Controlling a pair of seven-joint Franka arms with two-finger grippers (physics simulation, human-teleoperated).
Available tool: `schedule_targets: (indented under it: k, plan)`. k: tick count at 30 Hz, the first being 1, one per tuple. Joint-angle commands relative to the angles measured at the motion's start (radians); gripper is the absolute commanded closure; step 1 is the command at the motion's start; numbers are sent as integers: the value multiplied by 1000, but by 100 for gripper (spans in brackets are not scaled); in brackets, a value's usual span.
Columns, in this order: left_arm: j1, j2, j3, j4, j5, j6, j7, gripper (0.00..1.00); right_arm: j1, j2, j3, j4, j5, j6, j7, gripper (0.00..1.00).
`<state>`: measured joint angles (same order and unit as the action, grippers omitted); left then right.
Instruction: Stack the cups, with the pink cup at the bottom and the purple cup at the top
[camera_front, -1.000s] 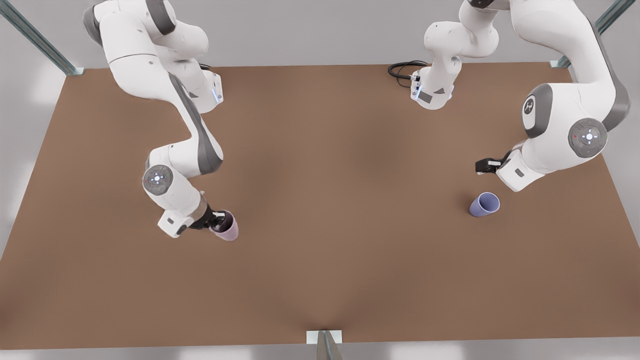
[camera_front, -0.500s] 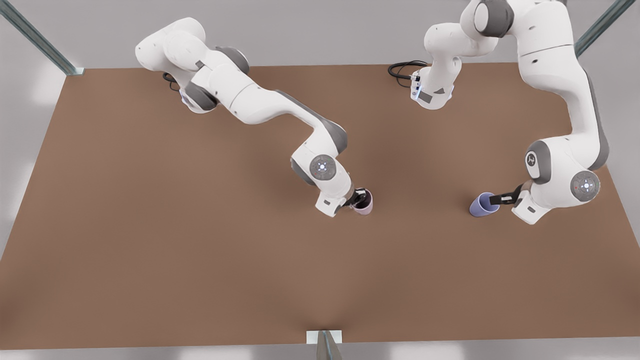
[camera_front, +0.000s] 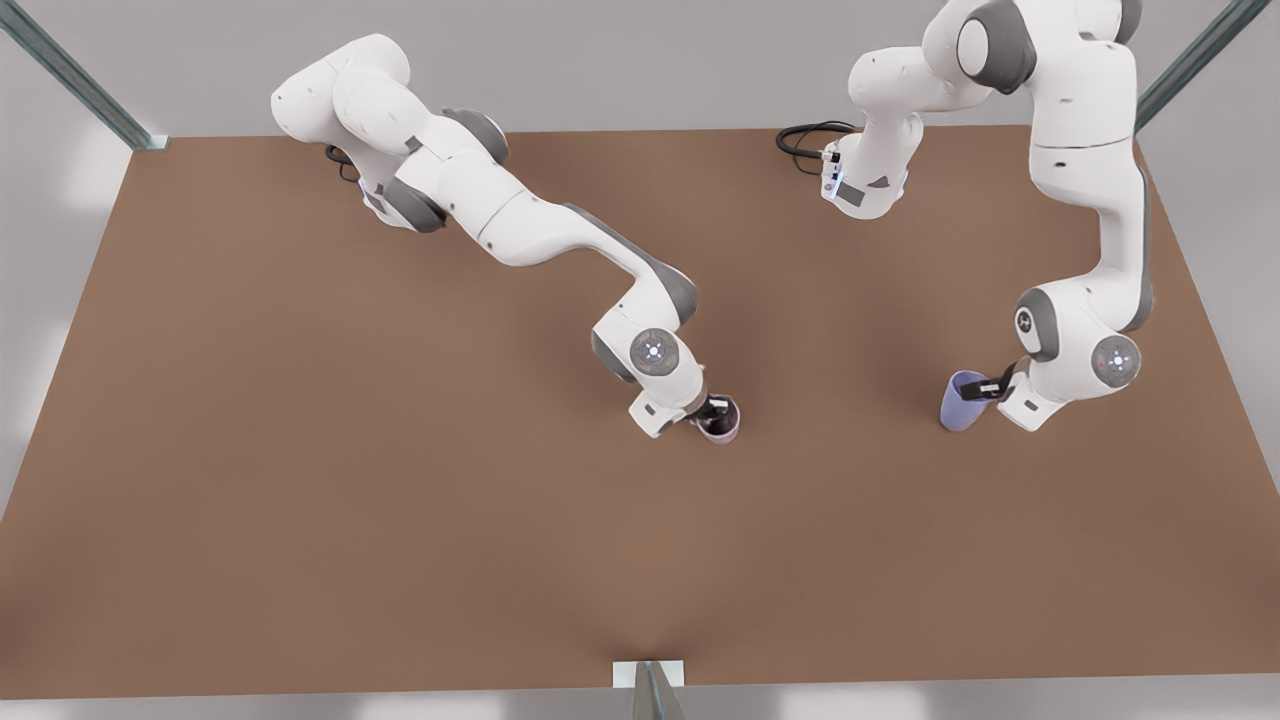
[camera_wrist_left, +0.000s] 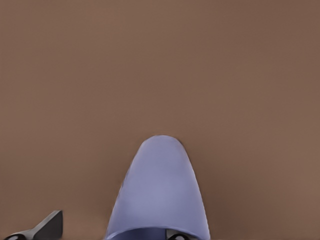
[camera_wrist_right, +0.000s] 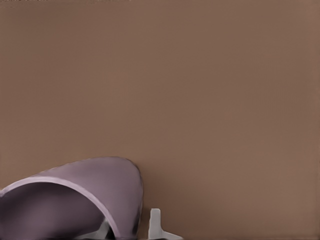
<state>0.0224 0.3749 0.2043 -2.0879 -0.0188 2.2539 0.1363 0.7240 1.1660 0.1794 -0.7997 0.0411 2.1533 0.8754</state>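
1. Around the cups I see bare brown surface (camera_front: 400, 520), with a black cable (camera_front: 805, 138) coiled at the far edge by an arm base and metal frame posts (camera_front: 70, 75) at the corners; none of these lies between the two cups.
2. Near the middle of the surface, the pink cup (camera_front: 720, 421) stands upright, its dark inside open to the camera; I cannot see anything in it apart from a finger tip.
3. My right gripper (camera_front: 708, 409) is at the pink cup's rim on the side toward the front view's left. In the right wrist view one pale finger (camera_wrist_right: 156, 224) sits just outside the pink cup's (camera_wrist_right: 85, 197) wall and the other seems to be inside, so the fingers are closed narrow on the rim.
4. Well apart, toward the front view's right, the purple cup (camera_front: 962, 400) stands on the surface, and I cannot see inside it.
5. My left gripper (camera_front: 985, 389) reaches the purple cup's rim from the front view's right. In the left wrist view one dark finger (camera_wrist_left: 42, 227) sits clear of the purple cup's (camera_wrist_left: 160, 192) wall and another is at the rim, so the fingers are spread and I cannot tell that they grip it.
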Motion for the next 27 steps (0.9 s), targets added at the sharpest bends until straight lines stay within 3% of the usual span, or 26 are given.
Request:
schedule_targets:
  k: [1, 2, 3, 4, 6, 12, 18, 20, 25, 27]
  plan:
    - [1, 2, 0, -9, 2, 73, 51, 0, 0, -2, 0, 0, -4, 2, 204, 17]
    - [1, 1, 0, -8, 0, 72, 46, 7, 0, -2, 0, 2, -4, 7, 204, 0]
    - [1, -2, 0, -8, -1, 69, 46, 26, 0, -2, 0, 2, -4, 8, 204, 0]
    - [1, -5, -2, -8, -1, 65, 46, 34, 0, -2, 0, 2, -4, 13, 204, 0]
    - [1, -14, -14, -6, -1, 65, 40, 36, 0, -2, 0, 2, -4, 19, 204, 0]
    - [1, -11, -89, -3, -1, 70, 36, 79, 2, -5, 0, 0, -6, 14, 204, 0]
    - [-3, -17, -91, 32, -3, 44, 16, 79, 29, -14, -2, -7, -38, -19, 212, 0]
    - [-10, -28, -91, 106, -4, -76, -10, 79, 29, -17, 0, -6, -49, -50, 212, 0]
    - [-35, -31, -91, 131, -6, -102, -61, 79, 17, -43, 0, -9, -70, -96, 206, 0]
    - [-68, -48, -100, 199, -75, -212, -119, 79, 17, -43, 0, -9, -75, -95, 204, 0]
